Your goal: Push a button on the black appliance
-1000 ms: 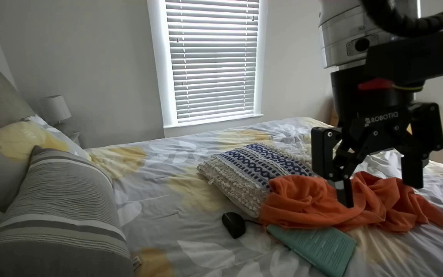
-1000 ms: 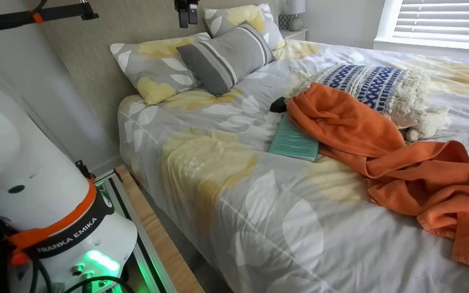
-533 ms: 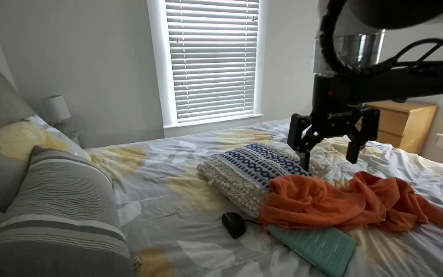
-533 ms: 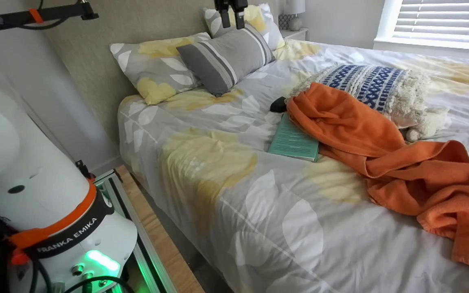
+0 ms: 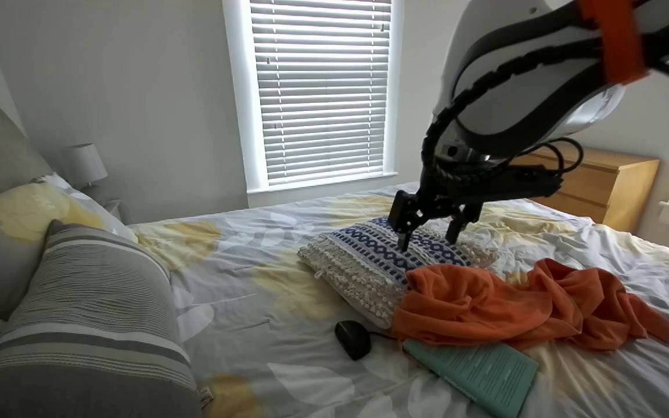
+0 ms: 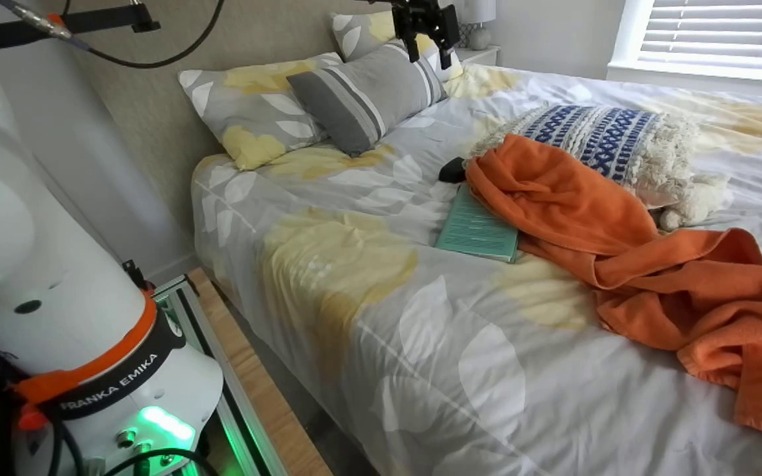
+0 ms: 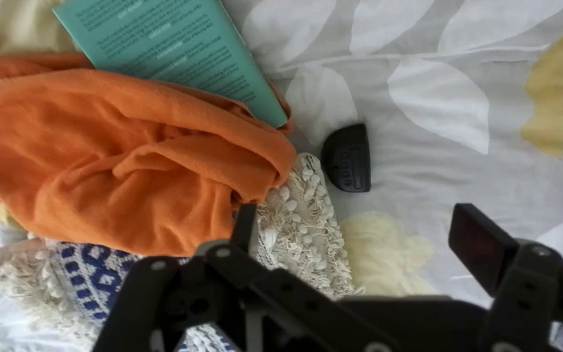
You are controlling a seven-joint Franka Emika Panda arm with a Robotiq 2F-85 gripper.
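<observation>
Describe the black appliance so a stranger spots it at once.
On the bed, an orange cloth partly covers a teal book. Just beyond the cloth's end, beside a corner of the fringed pillow, lies the black appliance. Of these, it alone is black: small, one side rounded, the opposite nearly straight, with a row of tiny marks.

On bed: orange cloth over pt of green book & blue-wht pillow. Gray stripy pillow, 2 flowery pillows behind.

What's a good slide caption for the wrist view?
Open end effector above bedding: black appliance beside fringed pillow, orange cloth overlapping teal book.
</observation>
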